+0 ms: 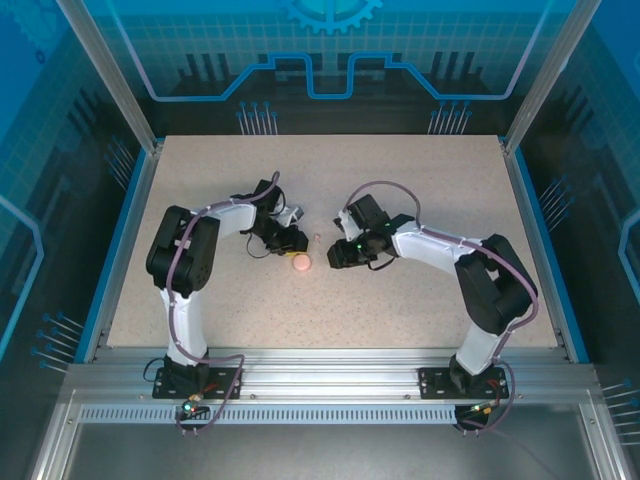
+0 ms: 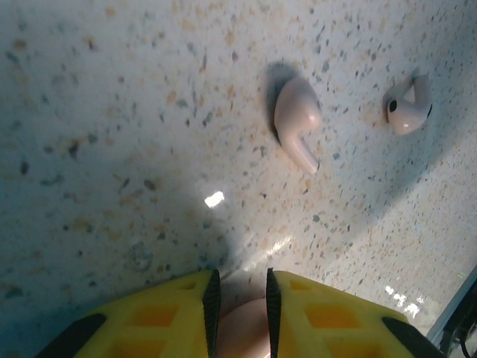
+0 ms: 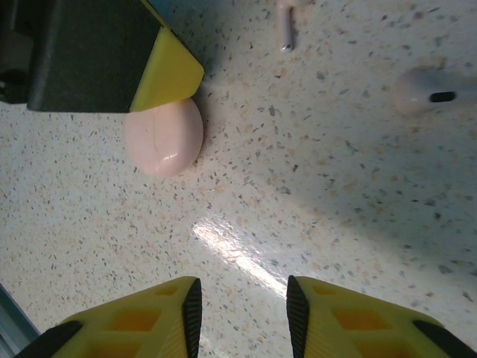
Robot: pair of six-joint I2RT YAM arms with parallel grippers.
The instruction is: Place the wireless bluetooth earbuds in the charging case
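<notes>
The round pale pink charging case (image 1: 300,263) lies on the table between the two arms, its lid down with a seam showing (image 3: 164,136). My left gripper (image 2: 238,287) is part open at the case (image 2: 240,335), and one of its yellow fingers (image 3: 165,78) sits against the top of it. Two pale pink earbuds lie loose on the table beyond that gripper, one (image 2: 297,123) on its side and the other (image 2: 408,110) further right. My right gripper (image 3: 242,313) stands open over bare table just right of the case, with nothing between its fingers. The same two earbuds (image 3: 287,26) (image 3: 425,89) lie ahead of it.
The speckled tabletop (image 1: 420,190) is bordered by a blue rim and aluminium frame posts (image 1: 540,80). Wide free room lies behind and to both sides of the arms.
</notes>
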